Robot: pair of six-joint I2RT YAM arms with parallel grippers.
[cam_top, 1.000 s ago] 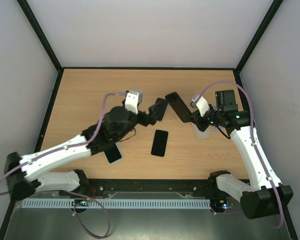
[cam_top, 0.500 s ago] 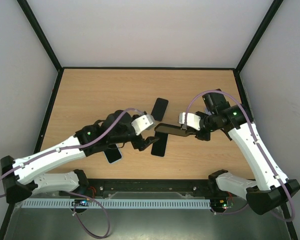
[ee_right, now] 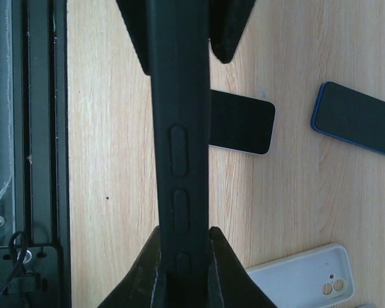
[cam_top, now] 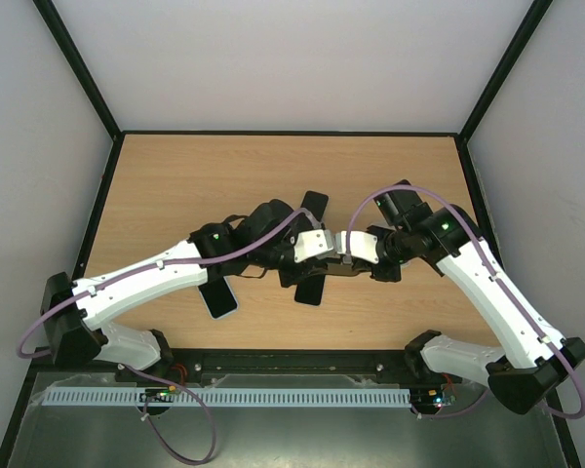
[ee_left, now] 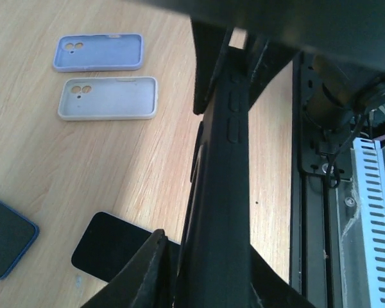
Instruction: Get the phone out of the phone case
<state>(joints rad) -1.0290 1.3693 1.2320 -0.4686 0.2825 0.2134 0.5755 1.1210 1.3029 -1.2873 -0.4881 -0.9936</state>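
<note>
Both arms are meeting over the middle of the table (cam_top: 175, 185), closer to its near edge than its far one. The black phone case (ee_right: 179, 160) is hanging in the air between them, clear of the wood. It is showing edge-on in both wrist views, with its side buttons facing the cameras. From this angle I cannot tell whether the phone is sitting inside it.

Right gripper (ee_right: 183, 260): the fingers are clamping the right end of the case, one on each broad face, with no gap showing.

Left gripper (ee_left: 208, 263): the fingers are pressing against both faces of the left end, grasping it as far as the wrist views show.

Loose items on the table:
- A bare dark phone (cam_top: 312, 289) is lying flat just below the held case, slightly to its near side.
- A blue-edged phone (cam_top: 314, 207) is lying flat on the far side of the two grippers, well apart from the dark phone.
- A third phone (cam_top: 220, 300) with a light rim is lying to the left, partly covered by the left arm.
- A lavender case (ee_left: 99, 51) and a white case (ee_left: 109, 98) are lying flat side by side on the right, just apart, with their camera cut-outs at the same end. The overhead view is not showing them.
</note>
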